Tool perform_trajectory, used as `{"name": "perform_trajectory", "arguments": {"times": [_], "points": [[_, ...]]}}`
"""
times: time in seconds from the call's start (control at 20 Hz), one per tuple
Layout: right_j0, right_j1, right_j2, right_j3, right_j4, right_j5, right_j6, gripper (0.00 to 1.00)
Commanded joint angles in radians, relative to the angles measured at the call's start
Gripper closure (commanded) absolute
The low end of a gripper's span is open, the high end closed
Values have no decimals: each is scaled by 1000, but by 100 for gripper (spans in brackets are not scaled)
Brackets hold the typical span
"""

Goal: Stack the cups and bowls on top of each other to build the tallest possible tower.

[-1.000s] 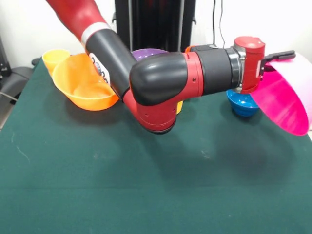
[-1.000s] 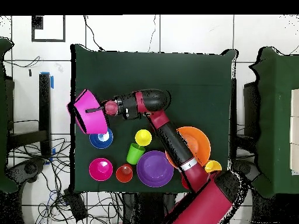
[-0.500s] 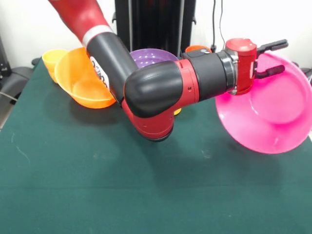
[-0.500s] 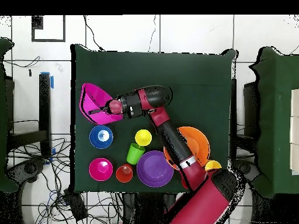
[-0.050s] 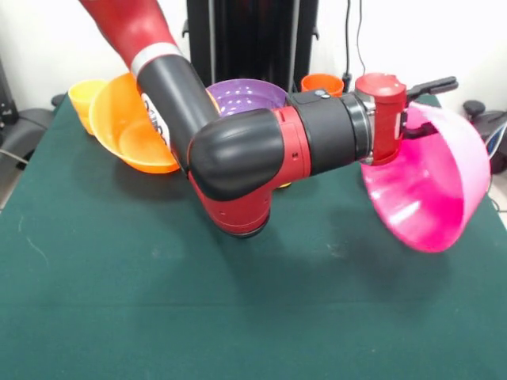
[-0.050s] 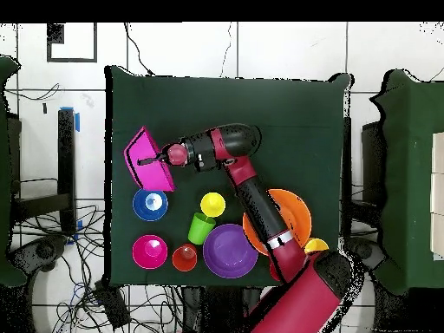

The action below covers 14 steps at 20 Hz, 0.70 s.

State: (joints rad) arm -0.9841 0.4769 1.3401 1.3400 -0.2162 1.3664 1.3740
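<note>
Pink bowl [image 5: 432, 186] is held tipped on edge above the surface, its rim at the open hand [image 5: 424, 107]. It should be levelled before being lowered, judged best kept as a wide base.

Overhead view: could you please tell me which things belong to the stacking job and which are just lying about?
Job: pink bowl in the gripper; orange bowl; purple bowl; blue bowl; crimson bowl; green cup; red cup; orange cup; central yellow cup; edge yellow cup.
Lying about: cables.
</note>
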Motion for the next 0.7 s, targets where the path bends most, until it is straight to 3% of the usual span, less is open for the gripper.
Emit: {"name": "perform_trajectory", "arguments": {"times": [0.05,0.7], "points": [[27,-9,-67,-163,21,94,-316,0],[9,55,-83,-146,80,116,-271,0]]}}
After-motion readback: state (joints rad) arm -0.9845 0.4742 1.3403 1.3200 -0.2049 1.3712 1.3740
